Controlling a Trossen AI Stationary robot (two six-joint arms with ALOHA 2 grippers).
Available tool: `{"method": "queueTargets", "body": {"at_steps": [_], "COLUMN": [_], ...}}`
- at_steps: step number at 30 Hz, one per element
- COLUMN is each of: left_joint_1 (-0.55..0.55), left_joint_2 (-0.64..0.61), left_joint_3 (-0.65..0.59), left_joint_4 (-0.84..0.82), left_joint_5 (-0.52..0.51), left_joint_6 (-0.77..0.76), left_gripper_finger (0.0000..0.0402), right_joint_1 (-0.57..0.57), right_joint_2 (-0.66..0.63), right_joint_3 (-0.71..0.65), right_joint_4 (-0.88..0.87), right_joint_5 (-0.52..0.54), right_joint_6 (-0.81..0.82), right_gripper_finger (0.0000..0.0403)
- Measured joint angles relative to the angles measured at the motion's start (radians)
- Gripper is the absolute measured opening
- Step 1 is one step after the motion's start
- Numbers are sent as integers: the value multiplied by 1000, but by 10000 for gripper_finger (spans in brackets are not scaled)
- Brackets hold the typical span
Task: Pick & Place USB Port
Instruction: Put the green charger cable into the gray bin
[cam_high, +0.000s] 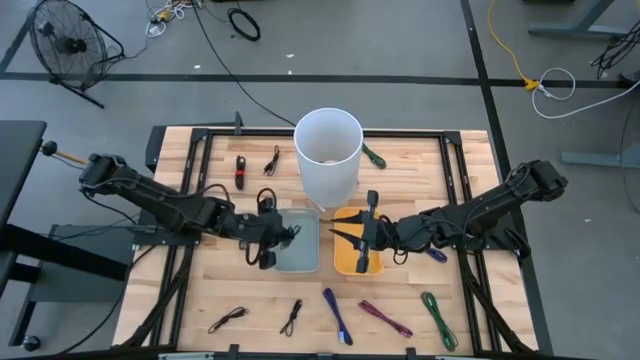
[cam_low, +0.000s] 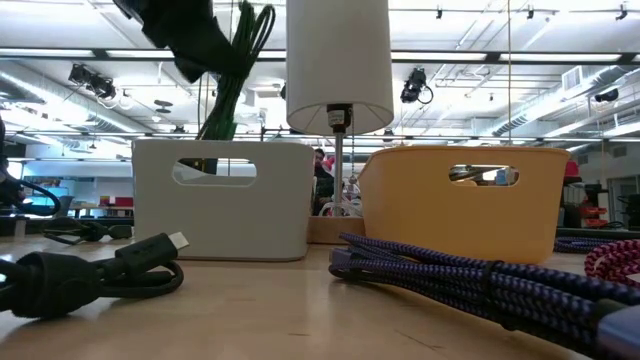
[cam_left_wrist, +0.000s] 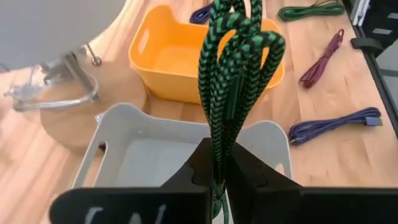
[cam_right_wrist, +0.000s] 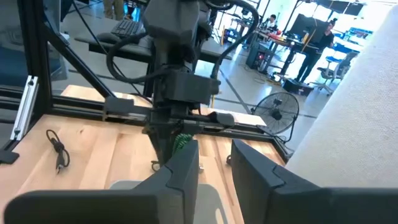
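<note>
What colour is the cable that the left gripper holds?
The cable in the left gripper is green with a black braided pattern; the left wrist view shows it best.

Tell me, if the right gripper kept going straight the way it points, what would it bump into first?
Probably the left gripper opposite, which holds a green cable above the grey bin. The right gripper points that way over the yellow bin; depth is unclear.

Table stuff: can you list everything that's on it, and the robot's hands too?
Bucket: one, white, back middle.
Grey bin: one, centre, left of orange bin.
Orange bin: one, centre.
Green cable: one, pinched above grey bin.
Other cables: several, black, purple, blue, green and maroon, scattered around the edges.
Red stick: one, back left.
Left gripper: shut on green cable, over grey bin.
Right gripper: open, empty, over orange bin.
</note>
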Motion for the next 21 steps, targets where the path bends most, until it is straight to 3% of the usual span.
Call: {"method": "queueTargets", "body": {"at_steps": [16, 21], "left_joint_1": [-14, -3], "left_joint_2": [71, 99], "left_joint_3": [0, 0], "left_joint_4": [-47, -65], "left_joint_5": [61, 64], "left_joint_6": [-235, -270], "left_gripper_finger": [19, 41], "right_joint_1": [0, 0], "right_joint_2": [0, 0], "right_joint_3": [0, 0], "right_joint_4": [-1, -1], "right_joint_5": [0, 0], "right_joint_6": [3, 3], "right_gripper_finger": [96, 96]}}
